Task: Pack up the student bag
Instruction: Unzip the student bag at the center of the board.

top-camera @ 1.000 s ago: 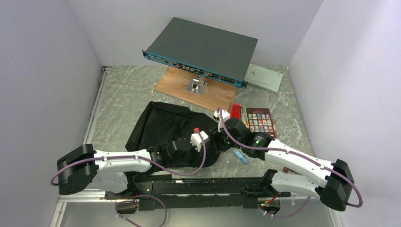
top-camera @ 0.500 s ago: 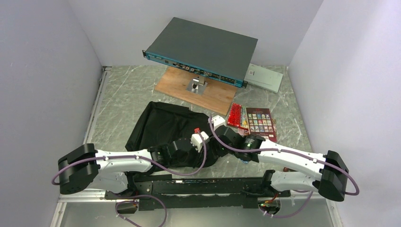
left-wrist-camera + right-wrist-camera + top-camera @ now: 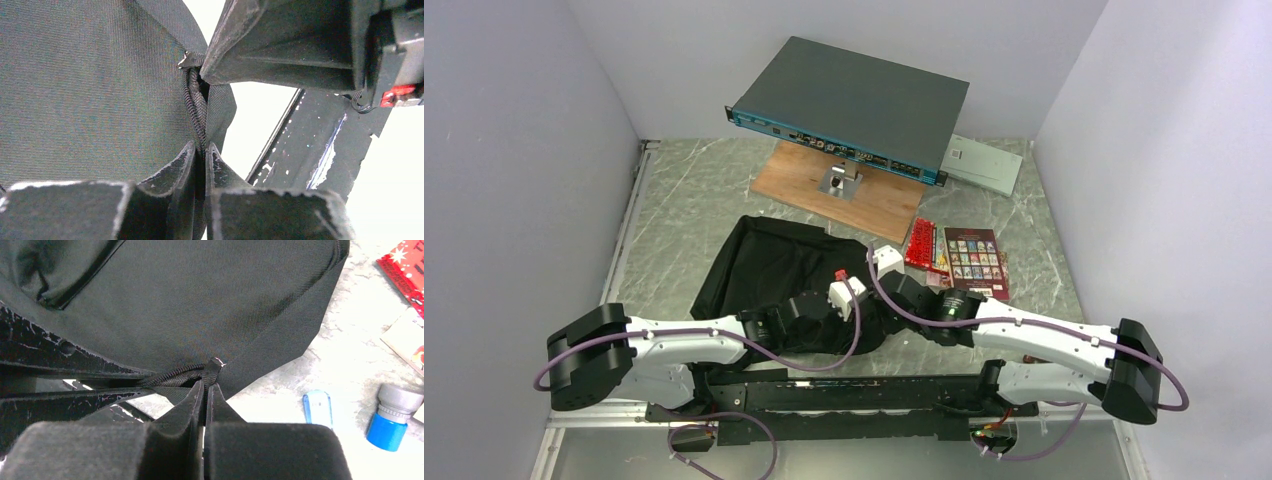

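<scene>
Fabric of the large black soft backpack, lying flat at the middle of the marbled grey table, is pinched at its 4 o'clock corner by both arms. The left gripper is closed tight on the seam beside the black coil zipper, seemingly to anchor it. The right gripper, jaws likewise pressed together, clamps the zipper end at its small metal pull, probably to draw the mouth open for the red card packet and dark picture book at 3 o'clock.
</scene>
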Robot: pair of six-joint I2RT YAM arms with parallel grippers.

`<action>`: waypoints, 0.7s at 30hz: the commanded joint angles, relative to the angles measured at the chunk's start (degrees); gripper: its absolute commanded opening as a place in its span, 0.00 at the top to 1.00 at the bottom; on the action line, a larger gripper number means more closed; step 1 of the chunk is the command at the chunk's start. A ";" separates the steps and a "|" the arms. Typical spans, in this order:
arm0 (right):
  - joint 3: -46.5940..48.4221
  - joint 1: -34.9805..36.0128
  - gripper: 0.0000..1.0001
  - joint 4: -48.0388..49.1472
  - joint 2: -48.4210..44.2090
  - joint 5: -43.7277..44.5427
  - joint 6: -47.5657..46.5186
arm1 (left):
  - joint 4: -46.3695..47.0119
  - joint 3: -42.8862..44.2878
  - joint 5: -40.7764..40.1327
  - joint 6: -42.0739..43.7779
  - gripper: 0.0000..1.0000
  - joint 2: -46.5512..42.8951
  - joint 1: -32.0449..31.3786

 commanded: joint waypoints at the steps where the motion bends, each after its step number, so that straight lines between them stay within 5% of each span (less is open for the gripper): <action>1: 2.59 -0.44 1.00 -4.08 -2.49 6.80 1.19 | 1.20 0.80 2.50 -1.37 0.92 0.33 -0.24; 4: 3.22 -0.91 1.00 -5.77 -2.89 8.89 1.77 | 1.41 0.15 3.11 -1.95 1.00 0.76 -0.24; 16: 1.49 -8.66 1.00 -2.51 -6.99 9.85 -3.07 | 2.08 -6.46 4.25 -3.89 1.00 -0.94 -0.33; 21: -1.65 -11.27 1.00 4.89 -2.07 23.62 -2.23 | 3.54 -11.26 6.72 -5.21 1.00 -5.00 -0.88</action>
